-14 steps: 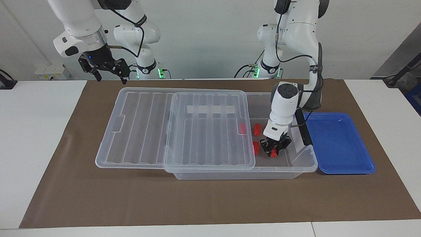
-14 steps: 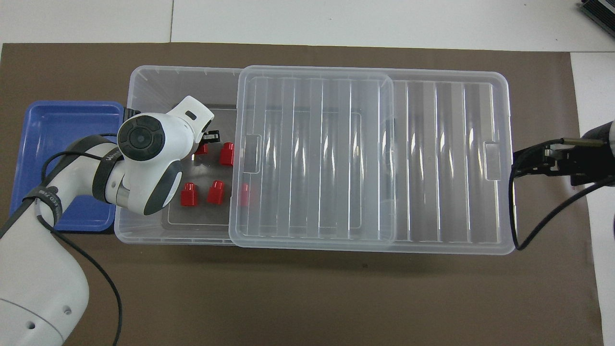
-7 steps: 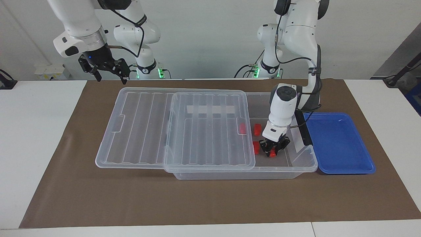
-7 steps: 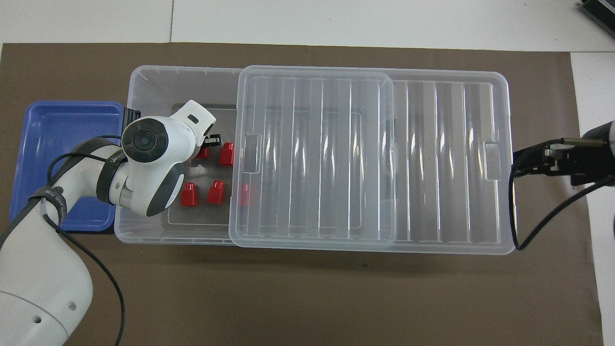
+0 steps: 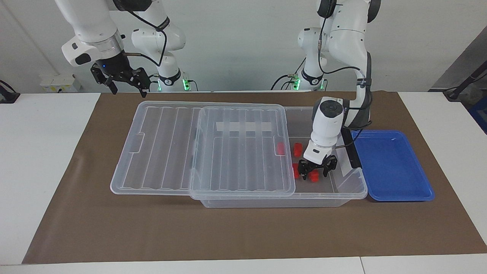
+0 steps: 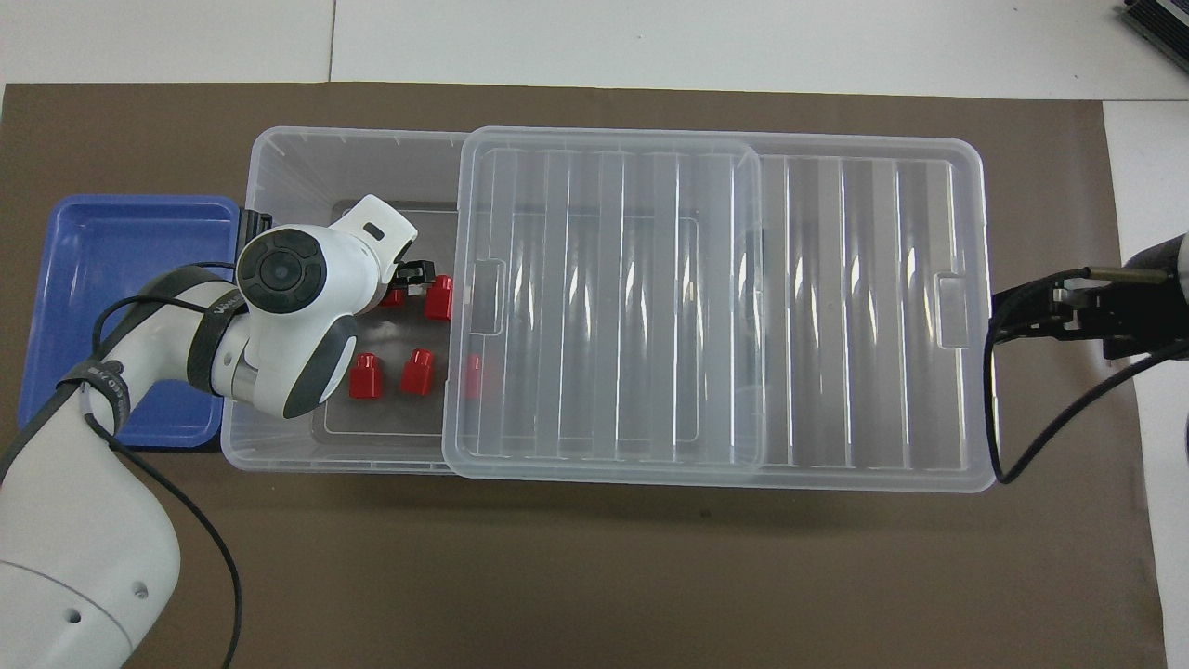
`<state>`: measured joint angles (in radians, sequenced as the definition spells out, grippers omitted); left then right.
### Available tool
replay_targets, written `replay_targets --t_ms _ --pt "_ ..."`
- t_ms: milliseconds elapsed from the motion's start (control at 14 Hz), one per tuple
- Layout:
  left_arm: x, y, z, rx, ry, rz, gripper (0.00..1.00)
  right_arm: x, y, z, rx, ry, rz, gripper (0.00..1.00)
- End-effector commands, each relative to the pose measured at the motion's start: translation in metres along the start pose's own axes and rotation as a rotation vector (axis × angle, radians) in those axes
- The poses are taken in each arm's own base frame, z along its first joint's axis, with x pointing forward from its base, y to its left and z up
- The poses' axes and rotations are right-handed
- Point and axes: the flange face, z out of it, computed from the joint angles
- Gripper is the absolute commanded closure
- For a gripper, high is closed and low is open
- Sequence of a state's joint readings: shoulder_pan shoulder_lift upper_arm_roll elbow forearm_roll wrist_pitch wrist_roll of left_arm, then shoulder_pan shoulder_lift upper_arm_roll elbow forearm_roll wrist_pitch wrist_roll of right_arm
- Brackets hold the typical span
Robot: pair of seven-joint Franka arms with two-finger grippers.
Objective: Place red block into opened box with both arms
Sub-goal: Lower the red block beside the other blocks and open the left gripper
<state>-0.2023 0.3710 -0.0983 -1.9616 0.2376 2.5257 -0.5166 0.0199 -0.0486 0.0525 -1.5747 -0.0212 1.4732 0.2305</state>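
Note:
The clear box (image 5: 266, 201) (image 6: 325, 158) lies along the mat, with its ribbed lid (image 5: 243, 152) (image 6: 706, 297) slid toward the right arm's end, leaving the left arm's end uncovered. My left gripper (image 5: 314, 173) (image 6: 409, 279) is down inside that uncovered end, open. A red block (image 5: 314, 176) (image 6: 392, 297) rests on the box floor between its spread fingers. Several more red blocks lie on the floor beside it, such as one (image 5: 298, 149) (image 6: 417, 372) nearer the robots and one (image 6: 472, 376) seen through the lid's edge. My right gripper (image 5: 123, 82) (image 6: 999, 321) waits in the air off the lid's end.
A blue tray (image 5: 392, 163) (image 6: 121, 279) sits against the box at the left arm's end. A black clip handle (image 5: 352, 152) stands on the box's end wall, close to my left wrist. A brown mat (image 5: 243, 232) covers the table under everything.
My left gripper has gone from shut on the red block to open, and the block now sits on the box floor. The right arm has not moved.

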Motion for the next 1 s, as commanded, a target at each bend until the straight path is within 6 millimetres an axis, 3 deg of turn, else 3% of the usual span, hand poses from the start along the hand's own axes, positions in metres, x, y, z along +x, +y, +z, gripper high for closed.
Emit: replay_targets --t_ms 0,285,498,570,641,712,926 --pt "0.015 -0.007 -0.024 0.041 -0.019 -0.017 0.05 -0.004 0.003 -0.003 0.012 0.004 0.014 0.00" --pt "0.027 -0.008 -0.091 0.043 -0.087 -0.074 0.02 -0.004 0.003 -0.003 0.010 0.003 0.012 0.00" --pt "0.016 -0.010 -0.146 0.022 -0.128 -0.111 0.00 -0.005 0.026 -0.010 0.017 0.015 0.054 0.00" --pt "0.011 -0.012 -0.169 0.021 -0.141 -0.119 0.00 -0.003 0.034 -0.007 0.017 0.014 0.070 0.26" --pt "0.011 -0.017 -0.197 0.017 -0.146 -0.132 0.00 -0.001 0.042 -0.004 0.022 0.013 0.087 0.88" --pt "0.010 -0.023 -0.219 0.016 -0.159 -0.144 0.00 0.005 0.045 0.002 0.035 0.037 0.104 1.00" --pt "-0.007 -0.061 -0.299 -0.005 -0.162 -0.186 0.00 0.020 0.073 0.031 0.071 0.095 0.160 1.00"
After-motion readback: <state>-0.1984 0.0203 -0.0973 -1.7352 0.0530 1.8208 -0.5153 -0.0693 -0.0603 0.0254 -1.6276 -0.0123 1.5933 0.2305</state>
